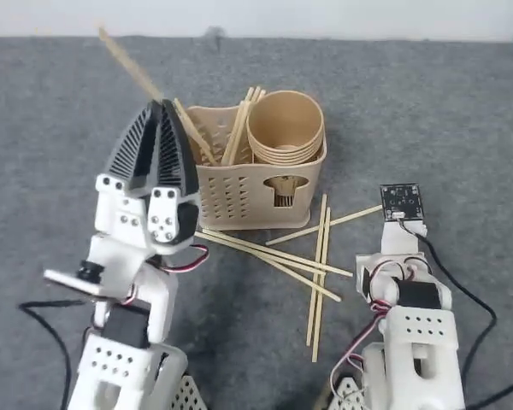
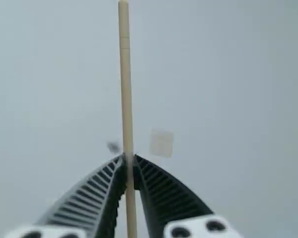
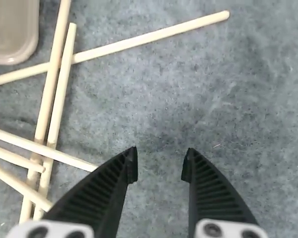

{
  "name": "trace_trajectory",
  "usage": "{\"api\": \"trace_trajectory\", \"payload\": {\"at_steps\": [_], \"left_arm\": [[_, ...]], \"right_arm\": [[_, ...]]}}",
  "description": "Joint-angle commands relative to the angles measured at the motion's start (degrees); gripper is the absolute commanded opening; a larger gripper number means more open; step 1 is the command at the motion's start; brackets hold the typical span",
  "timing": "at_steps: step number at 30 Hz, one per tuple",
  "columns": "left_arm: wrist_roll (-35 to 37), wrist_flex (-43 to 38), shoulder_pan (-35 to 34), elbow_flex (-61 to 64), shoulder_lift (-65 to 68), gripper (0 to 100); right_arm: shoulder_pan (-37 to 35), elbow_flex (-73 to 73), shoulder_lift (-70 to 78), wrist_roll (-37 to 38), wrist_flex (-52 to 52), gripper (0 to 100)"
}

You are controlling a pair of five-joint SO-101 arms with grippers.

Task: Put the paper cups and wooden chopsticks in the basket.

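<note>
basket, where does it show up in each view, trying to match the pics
High view: the basket stands at the centre, paper cups stacked inside, loose chopsticks on the carpet in front.
Right wrist view: one rounded corner at the picture's edge, beyond the crossed sticks.
Left wrist view: not in it; the camera faces a plain wall past the held chopstick.
Shared landmark: the loose chopsticks crossing beside the basket, in high and right wrist views.

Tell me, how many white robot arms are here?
2: the left arm grips a wooden chopstick beside the beige plastic basket; the right arm hangs near loose chopsticks.
</note>
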Motion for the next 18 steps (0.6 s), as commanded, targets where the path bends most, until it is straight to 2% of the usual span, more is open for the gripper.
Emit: {"api": "trace_trajectory", "payload": {"at_steps": [1, 18], "left_arm": [[-0.88, -4.57, 0.62, 2.86, -0.44, 1], [-0.97, -5.01, 0.62, 4.53, 1.41, 2]], "right_arm": [[-0.22, -1.93, -1.01, 0.70, -0.75, 16.2], [-0.22, -1.93, -1.01, 0.44, -0.40, 16.2]]}}
